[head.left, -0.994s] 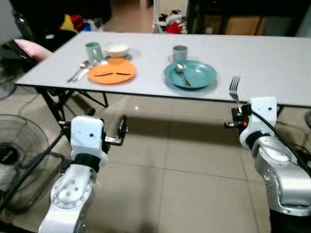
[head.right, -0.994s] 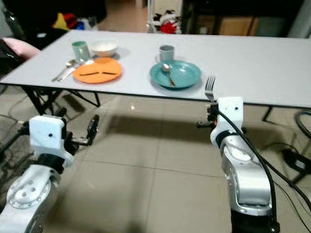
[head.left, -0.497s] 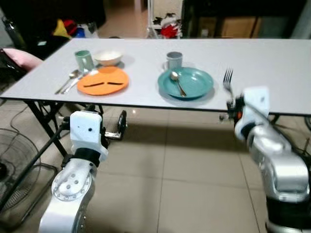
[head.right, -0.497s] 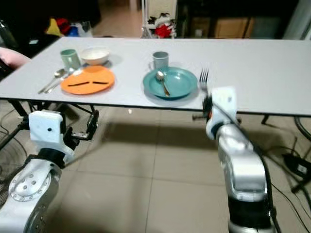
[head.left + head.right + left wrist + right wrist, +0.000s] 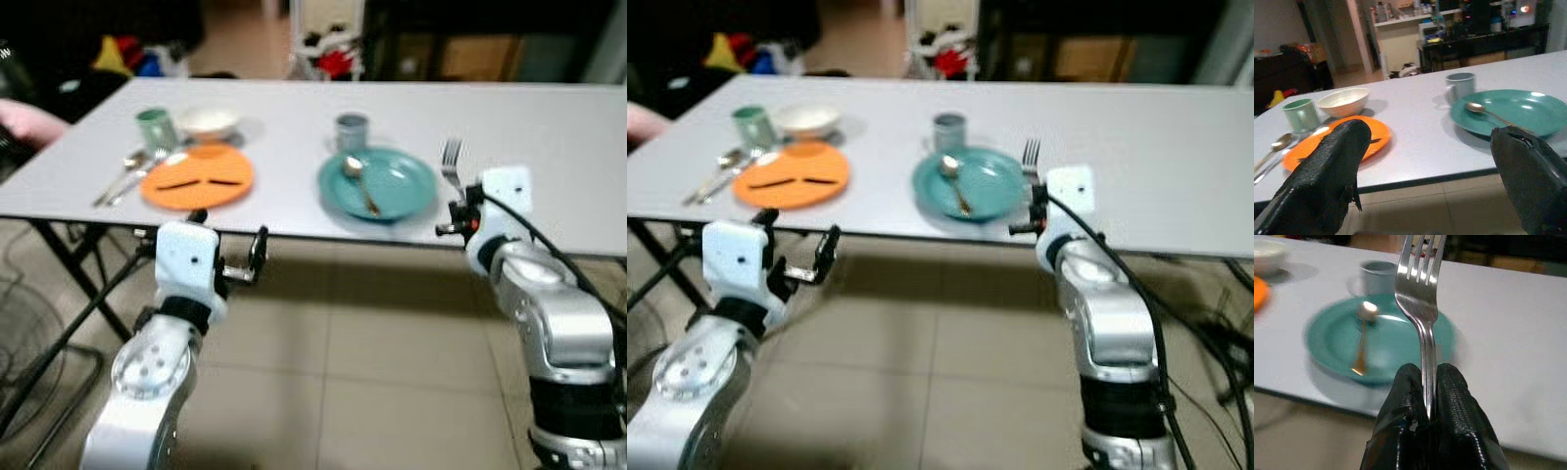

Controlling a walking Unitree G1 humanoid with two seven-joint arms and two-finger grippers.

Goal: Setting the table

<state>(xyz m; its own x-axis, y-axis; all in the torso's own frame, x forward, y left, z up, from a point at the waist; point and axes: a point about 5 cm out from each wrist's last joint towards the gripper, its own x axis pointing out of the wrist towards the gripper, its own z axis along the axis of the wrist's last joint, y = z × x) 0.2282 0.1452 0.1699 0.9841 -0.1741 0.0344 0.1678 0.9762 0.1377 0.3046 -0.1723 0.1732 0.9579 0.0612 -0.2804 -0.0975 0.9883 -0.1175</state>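
Observation:
My right gripper (image 5: 1425, 377) is shut on the handle of a silver fork (image 5: 451, 162), which stands upright with its tines up. It is at the near edge of the grey table (image 5: 549, 127), just right of the teal plate (image 5: 397, 186). A spoon (image 5: 358, 181) lies in that plate and a grey cup (image 5: 351, 130) stands behind it. Further left lies an orange plate (image 5: 198, 181) with two dark sticks on it, beside a green cup (image 5: 154, 127), a white bowl (image 5: 208, 121) and spoons (image 5: 122, 174). My left gripper (image 5: 230, 243) is open, higher than the table top, in front of the orange plate.
Black table legs (image 5: 69, 264) stand under the table's left end, over a tiled floor (image 5: 372, 362). A pink thing (image 5: 20, 117) is at the far left. Toys and dark furniture (image 5: 333, 59) are behind the table. The table's right half is bare.
The camera has come closer to the table. My right gripper with the fork has moved to the table edge beside the teal plate. My left gripper is nearer the edge too.

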